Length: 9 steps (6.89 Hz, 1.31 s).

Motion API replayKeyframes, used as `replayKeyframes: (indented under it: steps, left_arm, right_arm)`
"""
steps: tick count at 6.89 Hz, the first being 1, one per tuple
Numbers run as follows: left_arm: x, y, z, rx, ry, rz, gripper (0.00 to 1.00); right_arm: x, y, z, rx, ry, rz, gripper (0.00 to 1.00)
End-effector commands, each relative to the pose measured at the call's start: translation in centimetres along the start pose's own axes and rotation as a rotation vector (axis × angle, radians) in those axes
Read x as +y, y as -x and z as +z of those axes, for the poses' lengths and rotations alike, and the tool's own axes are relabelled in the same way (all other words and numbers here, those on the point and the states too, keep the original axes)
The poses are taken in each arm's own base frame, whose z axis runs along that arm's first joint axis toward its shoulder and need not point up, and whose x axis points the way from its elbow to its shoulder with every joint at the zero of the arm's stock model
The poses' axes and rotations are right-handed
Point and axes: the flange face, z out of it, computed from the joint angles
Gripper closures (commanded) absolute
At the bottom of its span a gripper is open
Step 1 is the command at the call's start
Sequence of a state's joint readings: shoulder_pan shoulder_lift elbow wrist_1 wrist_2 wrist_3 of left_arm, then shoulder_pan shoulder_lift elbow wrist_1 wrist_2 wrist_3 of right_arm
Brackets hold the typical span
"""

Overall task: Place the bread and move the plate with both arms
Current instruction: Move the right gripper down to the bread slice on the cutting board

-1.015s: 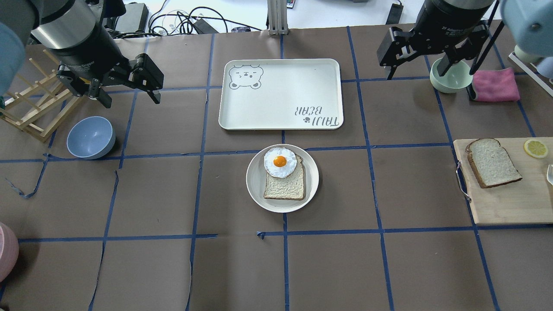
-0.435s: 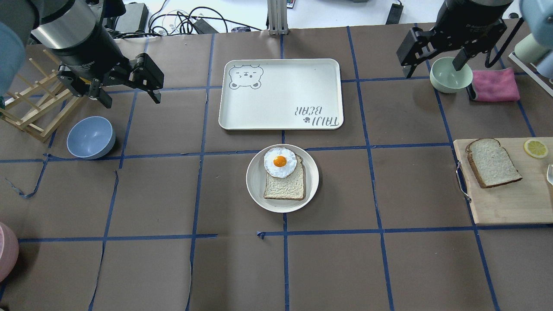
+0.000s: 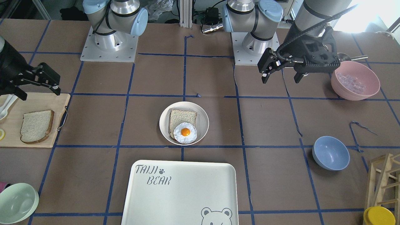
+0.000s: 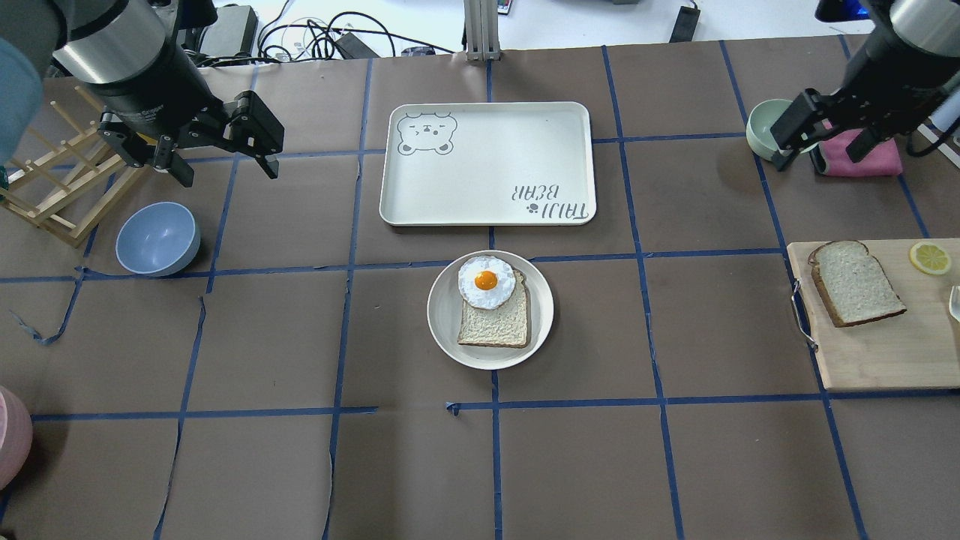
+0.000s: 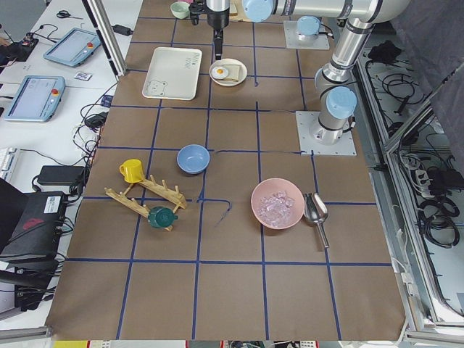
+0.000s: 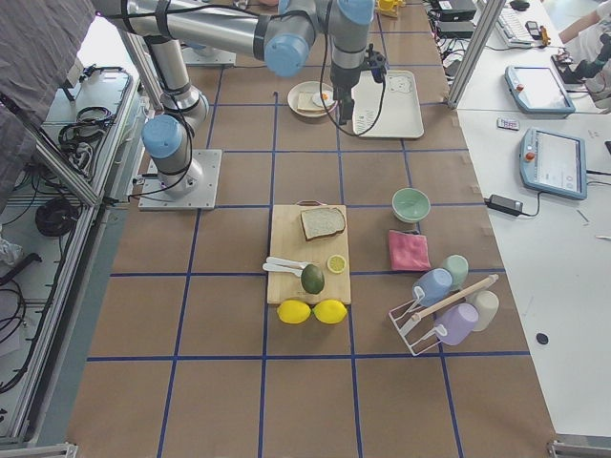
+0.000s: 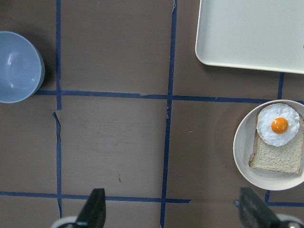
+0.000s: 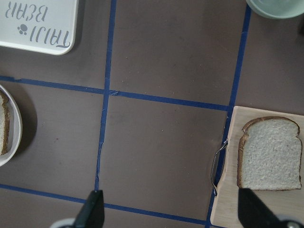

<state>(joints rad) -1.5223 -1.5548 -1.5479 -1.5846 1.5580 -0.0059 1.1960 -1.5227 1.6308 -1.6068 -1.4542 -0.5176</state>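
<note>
both the left gripper (image 4: 226,174) and right gripper (image 4: 814,160) hang spread wide open, the bread (image 4: 855,281) lying on the cutting board (image 4: 885,352), well apart from the plate (image 4: 540,330).

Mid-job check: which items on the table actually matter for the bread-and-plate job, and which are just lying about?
For the job: bread on the cutting board, plate, left gripper, right gripper.
Lying about: bear tray, blue bowl, green bowl, pink cloth, lemon slice, wooden rack.
</note>
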Motion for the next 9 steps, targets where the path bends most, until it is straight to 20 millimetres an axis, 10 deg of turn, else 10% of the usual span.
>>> replayKeyframes:
  steps: [1, 3, 9]
  left_arm:
    - [-0.1, 0.0, -0.1, 0.001, -0.003, 0.004, 0.00]
    - [-0.2, 0.1, 0.0, -0.001, 0.002, 0.002, 0.00]
    - [-0.3, 0.1, 0.1, 0.001, 0.017, 0.005, 0.00]
  right_arm:
    - [1.5, -13.9, 6.7, -0.082, -0.077, -0.081, 0.00]
    - [1.6, -23.5, 15.2, -0.141, -0.071, -0.101, 0.00]
    - [3.1, -23.3, 20.9, -0.162, -0.036, -0.112, 0.00]
